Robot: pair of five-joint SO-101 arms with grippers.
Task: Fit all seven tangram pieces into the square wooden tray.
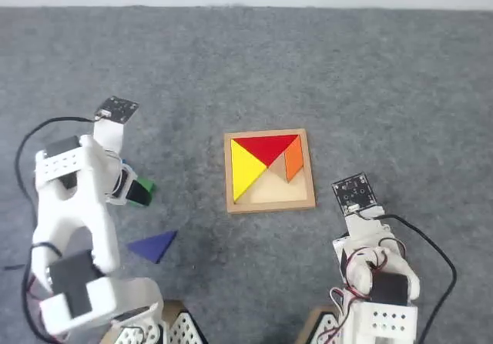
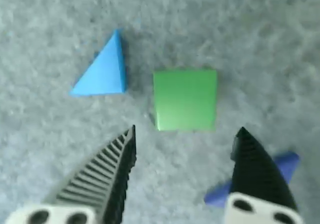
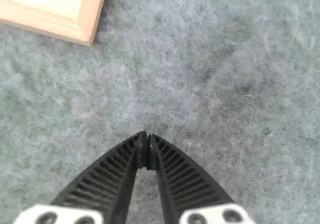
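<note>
Approach: left end effector faces green square
Jaws wide, square just ahead and centred; right end effector closed, empty.

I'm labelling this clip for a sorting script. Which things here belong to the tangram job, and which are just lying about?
Belong to the job:
wooden tray, holding the red triangle, yellow triangle and orange piece; green square, light blue triangle and dark blue triangle, loose outside it.

Just there:
grey carpet, under everything.

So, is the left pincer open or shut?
Open. The left pincer has its fingers well apart, the green square lying beyond them.
</note>
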